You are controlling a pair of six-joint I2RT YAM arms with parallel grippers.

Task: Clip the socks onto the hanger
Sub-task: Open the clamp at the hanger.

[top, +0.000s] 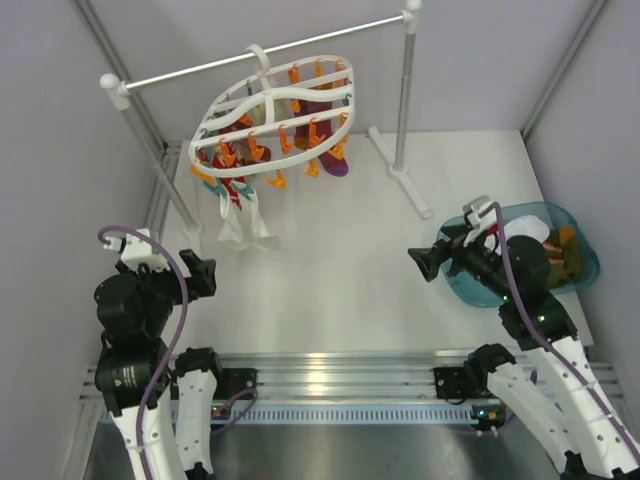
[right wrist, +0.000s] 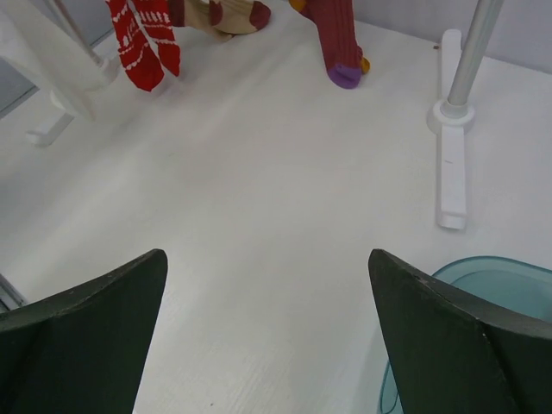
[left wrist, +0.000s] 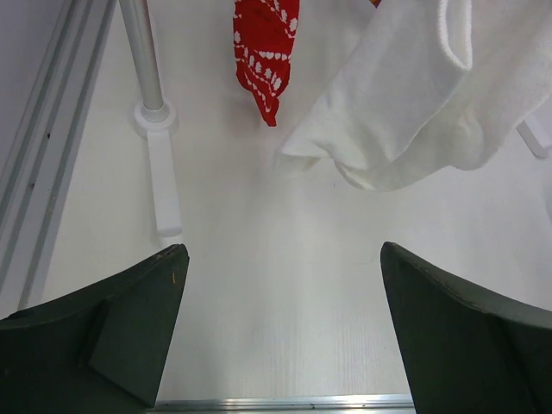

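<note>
Top view: we see the hanger [top: 232, 95] hooked on the stand [top: 403, 100] rod at the far side of the table [top: 330, 240], socks [top: 240, 215] clipped under it. More socks lie in the basin [top: 585, 262] at right. The left gripper [top: 200, 272] sits near-left and the right gripper [top: 422, 262] just beside the basin; we cannot judge the jaws here.

Left wrist: left gripper [left wrist: 280, 259] jaws spread wide, holding nothing. A red sock [left wrist: 266, 52] and a white sock [left wrist: 414, 112] dangle ahead, hanger itself out of frame.

Right wrist: right gripper [right wrist: 267, 259] jaws spread, empty. We see the red sock [right wrist: 142, 43], a maroon sock [right wrist: 338, 43] and the basin [right wrist: 500, 285] rim.
</note>
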